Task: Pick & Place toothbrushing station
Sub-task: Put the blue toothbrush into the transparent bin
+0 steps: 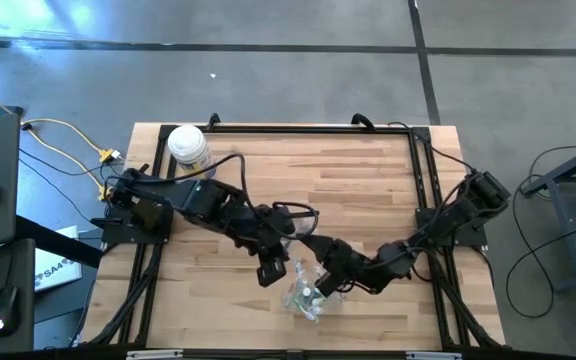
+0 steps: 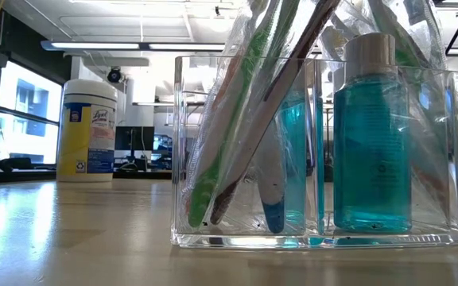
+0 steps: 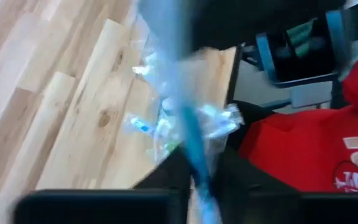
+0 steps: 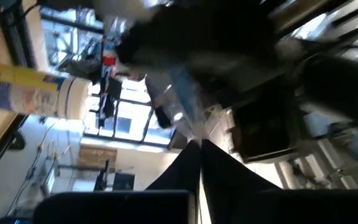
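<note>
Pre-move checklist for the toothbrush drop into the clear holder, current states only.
1. Left end effector gripping a blue toothbrush: ok, fingers closed on it.
2. Right end effector empty: no, shut on the same toothbrush.
3. Clear holder upright on the table: ok.
4. Teal mouthwash bottle standing inside the holder: ok.
5. Free room in the holder for another brush: cannot tell.
6. Yellow-label wipes canister clear of the arms: ok, at the far left corner.

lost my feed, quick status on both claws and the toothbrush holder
Left claw closed on a blue toothbrush above the table. Right claw shut on it too, beside the clear holder near the table's front edge. Wipes canister far back, not in the way.
</note>
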Robot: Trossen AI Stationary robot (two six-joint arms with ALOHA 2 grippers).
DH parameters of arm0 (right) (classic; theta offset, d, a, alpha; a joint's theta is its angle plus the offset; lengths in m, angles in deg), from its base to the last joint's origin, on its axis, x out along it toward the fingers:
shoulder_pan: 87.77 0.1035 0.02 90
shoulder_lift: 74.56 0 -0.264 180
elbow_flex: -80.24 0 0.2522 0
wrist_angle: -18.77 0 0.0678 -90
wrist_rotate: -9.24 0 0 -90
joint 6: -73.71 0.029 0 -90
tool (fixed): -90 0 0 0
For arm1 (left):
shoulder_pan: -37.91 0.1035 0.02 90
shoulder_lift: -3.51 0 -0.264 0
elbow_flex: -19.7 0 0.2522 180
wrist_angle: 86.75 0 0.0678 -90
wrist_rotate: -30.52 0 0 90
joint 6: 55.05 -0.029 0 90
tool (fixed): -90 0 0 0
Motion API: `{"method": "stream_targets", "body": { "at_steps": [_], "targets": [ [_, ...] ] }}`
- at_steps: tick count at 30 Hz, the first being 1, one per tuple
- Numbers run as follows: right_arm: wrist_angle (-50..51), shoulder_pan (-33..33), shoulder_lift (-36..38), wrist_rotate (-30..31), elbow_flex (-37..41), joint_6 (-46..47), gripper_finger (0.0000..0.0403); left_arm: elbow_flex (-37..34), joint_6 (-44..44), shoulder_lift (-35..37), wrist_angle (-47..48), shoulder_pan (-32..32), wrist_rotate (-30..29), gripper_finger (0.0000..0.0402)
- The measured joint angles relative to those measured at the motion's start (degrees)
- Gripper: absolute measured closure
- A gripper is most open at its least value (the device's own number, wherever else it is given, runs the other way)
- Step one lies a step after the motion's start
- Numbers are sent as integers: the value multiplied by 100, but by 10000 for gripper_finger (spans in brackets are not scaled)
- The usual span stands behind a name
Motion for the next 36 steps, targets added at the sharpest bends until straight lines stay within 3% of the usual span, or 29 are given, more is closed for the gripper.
{"method": "stream_targets", "body": {
  "at_steps": [3, 12, 24, 30, 36],
  "targets": [
    [-3, 38, 8, -36, -7, 0, 399, -6, -125, 0, 43, 6, -5, 384],
    [42, 157, 4, 239, -7, 16, 399, -4, -161, 0, 209, 4, -80, 384],
    [-436, 925, 32, 942, -4, 40, 399, -2, -167, 7, 243, -5, -106, 384],
    [-1216, 1247, 87, 1751, 2, -13, 399, -2, -154, 7, 241, -4, -176, 384],
    [-2953, 1684, 447, 1970, 7, -570, 399, 3, -202, 7, 240, -97, -404, 384]
  ]
}}
